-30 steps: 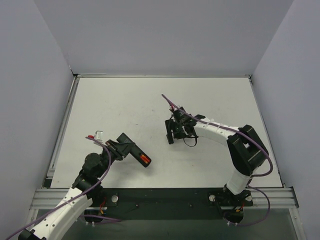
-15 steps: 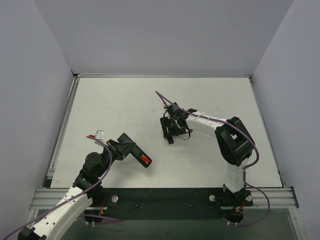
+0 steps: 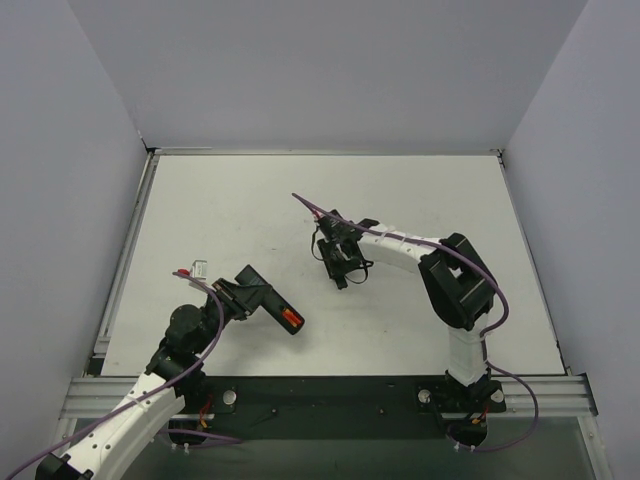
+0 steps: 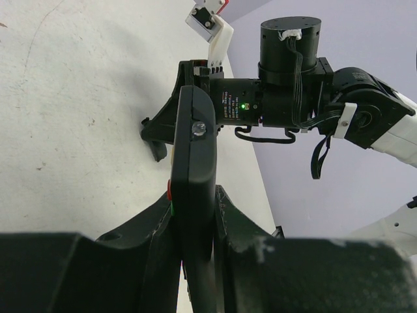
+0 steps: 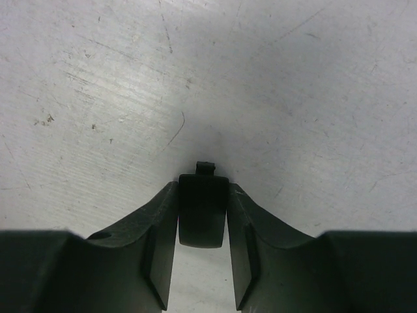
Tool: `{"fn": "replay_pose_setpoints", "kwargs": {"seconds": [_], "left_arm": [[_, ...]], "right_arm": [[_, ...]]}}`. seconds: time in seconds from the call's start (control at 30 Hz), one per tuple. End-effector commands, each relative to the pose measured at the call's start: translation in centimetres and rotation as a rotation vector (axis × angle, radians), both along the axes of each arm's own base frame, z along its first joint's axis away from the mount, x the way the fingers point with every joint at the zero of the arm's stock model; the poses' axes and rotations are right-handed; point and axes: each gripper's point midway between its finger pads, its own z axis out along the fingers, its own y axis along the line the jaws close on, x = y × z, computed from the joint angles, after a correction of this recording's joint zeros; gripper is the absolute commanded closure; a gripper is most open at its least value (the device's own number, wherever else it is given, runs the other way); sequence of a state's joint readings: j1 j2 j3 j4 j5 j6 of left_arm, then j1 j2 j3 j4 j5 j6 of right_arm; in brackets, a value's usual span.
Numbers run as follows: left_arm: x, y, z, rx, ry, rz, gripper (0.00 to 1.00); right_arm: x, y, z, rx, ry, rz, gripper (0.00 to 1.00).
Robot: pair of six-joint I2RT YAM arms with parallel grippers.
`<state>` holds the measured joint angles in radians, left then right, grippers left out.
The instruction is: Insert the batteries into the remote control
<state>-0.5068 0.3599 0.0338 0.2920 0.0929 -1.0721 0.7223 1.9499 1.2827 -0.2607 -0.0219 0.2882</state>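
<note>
overhead view of a pale worktop [image 3: 250,200], with two robot arms reaching in from its near edge. the left gripper [image 3: 252,296] is clenching the remote control [image 3: 275,312] toward the near-left corner, angling it toward the middle. its wrist camera is showing the slim black body [image 4: 193,176] edge-on, pinched between both fingers. the right gripper [image 3: 340,275] is reaching down near the middle of the worktop. its wrist camera is showing its fingers [image 5: 159,248] grasping a small black flat cover piece [image 5: 202,210] lying on the surface, both pads touching its sides. the batteries are not showing clearly anywhere. a red streak [image 3: 291,320] at the remote's free end may be the cells sitting in their bay, or only coloured buttons. judging from this, the cover-fitting step is looking to be in hand. the next move is calling for lifting the cover without letting it slip, carrying it across to the remote, and lining it up with the bay while the left arm is holding the remote steady.
</note>
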Motion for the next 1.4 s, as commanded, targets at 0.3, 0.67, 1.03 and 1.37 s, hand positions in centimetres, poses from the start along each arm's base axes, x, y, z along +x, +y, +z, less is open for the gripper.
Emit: {"fn": "replay_pose_setpoints", "kwargs": {"seconds": [0.3, 0.67, 1.03, 1.37], "left_arm": [[-0.6, -0.7, 0.7, -0.106, -0.012, -0.043, 1.00], [-0.3, -0.1, 0.9, -0.252, 0.056, 0.004, 1.00], [0.1, 1.2, -0.6, -0.365, 0.141, 0.085, 1.00], [0.5, 1.7, -1.7, -0.345, 0.213, 0.141, 1.00]], "right_arm": [[-2.8, 0.6, 8.5, 0.104, -0.155, 0.099, 0.82], [-6.9, 4.5, 18.9, 0.429, -0.473, 0.219, 0.84], [-11.2, 7.6, 23.5, 0.597, -0.734, 0.340, 0.84], [-13.5, 8.3, 26.2, 0.638, -0.898, 0.414, 0.84]]}}
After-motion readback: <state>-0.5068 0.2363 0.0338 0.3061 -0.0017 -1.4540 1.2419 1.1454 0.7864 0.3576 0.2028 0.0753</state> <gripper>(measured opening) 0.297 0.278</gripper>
